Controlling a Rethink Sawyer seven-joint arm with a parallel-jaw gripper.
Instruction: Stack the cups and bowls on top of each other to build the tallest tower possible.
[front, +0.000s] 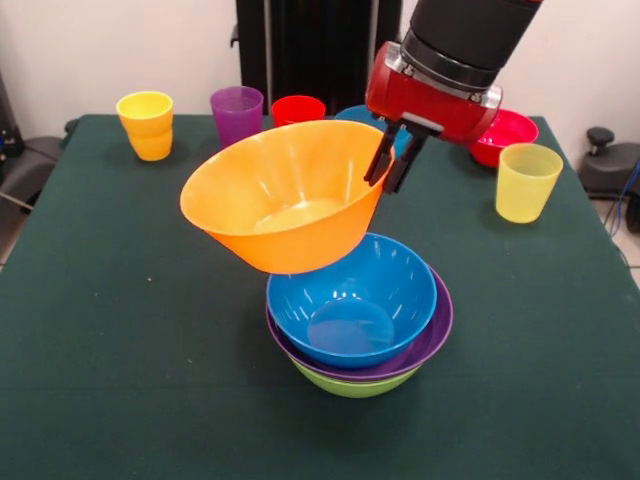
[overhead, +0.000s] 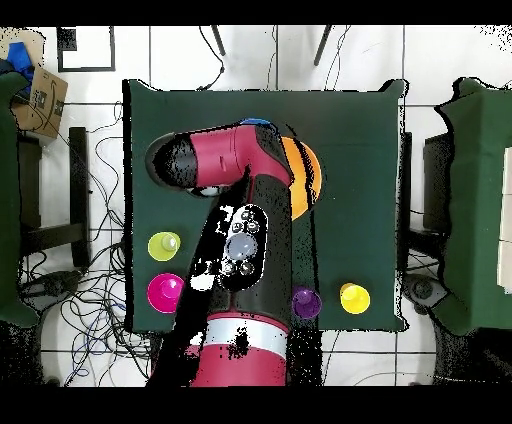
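My gripper (front: 393, 160) is shut on the right rim of the wide orange bowl (front: 290, 195) and holds it tilted. The bowl's base hangs over the left rim of the blue bowl (front: 355, 300); I cannot tell whether they touch. The blue bowl is nested in the purple bowl (front: 437, 325), which sits in the green bowl (front: 355, 385) at mid-table. In the overhead view my arm hides the pile, and only part of the orange bowl (overhead: 305, 175) shows.
Along the far edge stand an orange-yellow cup (front: 147, 125), a purple cup (front: 236, 113), a red cup (front: 298, 108) and a small blue bowl (front: 352, 113). A red-pink bowl (front: 510, 130) and a pale yellow cup (front: 526, 182) are at the right.
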